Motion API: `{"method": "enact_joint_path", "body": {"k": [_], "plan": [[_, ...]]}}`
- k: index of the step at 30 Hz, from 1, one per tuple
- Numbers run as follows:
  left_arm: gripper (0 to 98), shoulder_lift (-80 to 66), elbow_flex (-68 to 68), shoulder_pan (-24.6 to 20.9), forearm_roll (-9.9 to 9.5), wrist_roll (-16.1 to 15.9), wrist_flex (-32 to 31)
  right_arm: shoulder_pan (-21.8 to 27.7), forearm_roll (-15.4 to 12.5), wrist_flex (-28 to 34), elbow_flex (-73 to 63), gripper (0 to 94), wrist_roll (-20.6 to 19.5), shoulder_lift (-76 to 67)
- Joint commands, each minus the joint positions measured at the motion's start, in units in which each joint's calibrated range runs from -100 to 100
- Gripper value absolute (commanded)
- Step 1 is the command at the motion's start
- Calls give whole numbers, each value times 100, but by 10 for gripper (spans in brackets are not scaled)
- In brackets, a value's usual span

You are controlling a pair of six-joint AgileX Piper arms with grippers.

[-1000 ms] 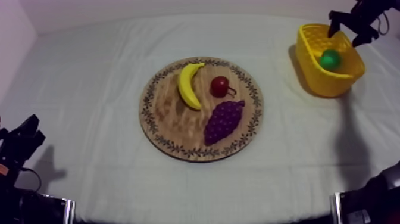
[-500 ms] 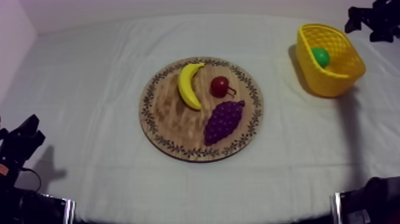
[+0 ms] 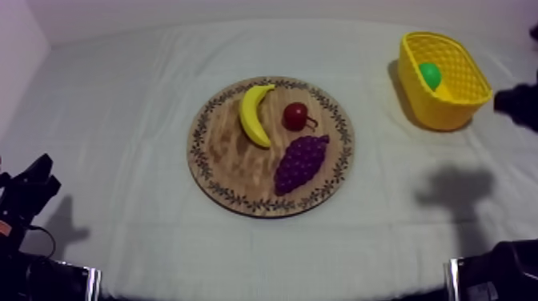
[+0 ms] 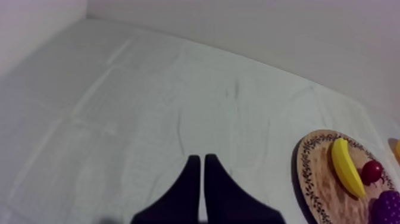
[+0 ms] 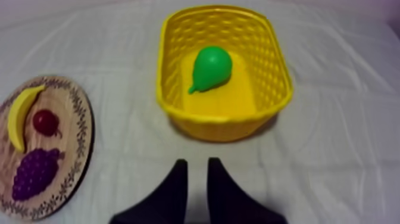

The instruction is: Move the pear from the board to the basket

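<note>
1. My left gripper (image 4: 199,158) sits low over the bare cloth (image 4: 119,107). In the top view it is at about 8 o'clock from the wooden board (image 3: 228,156) and well apart from it. Its two black fingers lie pressed together in a thin wedge, with nothing in them.
2. My right gripper (image 5: 197,162) hangs over the cloth just in front of the yellow basket (image 5: 226,126). Its fingers are a little way apart, and only cloth shows between them.
3. The round wooden board lies in the middle of the table. On it, the banana (image 3: 254,114) is at 11 o'clock. The small red fruit (image 3: 295,115) is at 1 o'clock, just beside the banana. The bunch of grapes (image 3: 301,162) is at 4 o'clock.
4. The yellow basket stands far off at 2 o'clock from the board, well apart from it.
5. The green pear (image 5: 211,67) lies on its side on the floor of the basket. The right gripper is apart from it.
</note>
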Motion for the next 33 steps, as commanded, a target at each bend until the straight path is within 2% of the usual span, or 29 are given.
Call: {"method": "enact_joint_path", "body": {"k": [1, 7, 10, 20, 29, 33], "plan": [[1, -2, -5, 0, -1, 0, 1, -92, 99, -299, 1318, 82, -71, -1401], [1, -2, -5, 0, -1, 3, 1, -227, 211, -923, 2666, 71, -140, -2244], [1, -2, -5, 0, -1, -1, 1, -253, 173, -1092, 3072, 53, -133, -2588], [1, -2, -5, 0, -1, 1, 1, -268, 134, -1419, 3394, 5, -479, -3262], [1, -2, -5, 0, -1, 0, 1, -274, 130, -1562, 3426, 4, 130, -3613], [1, -2, -5, 0, -1, 1, 1, -349, 129, -1560, 3427, 4, 239, -3726]]}}
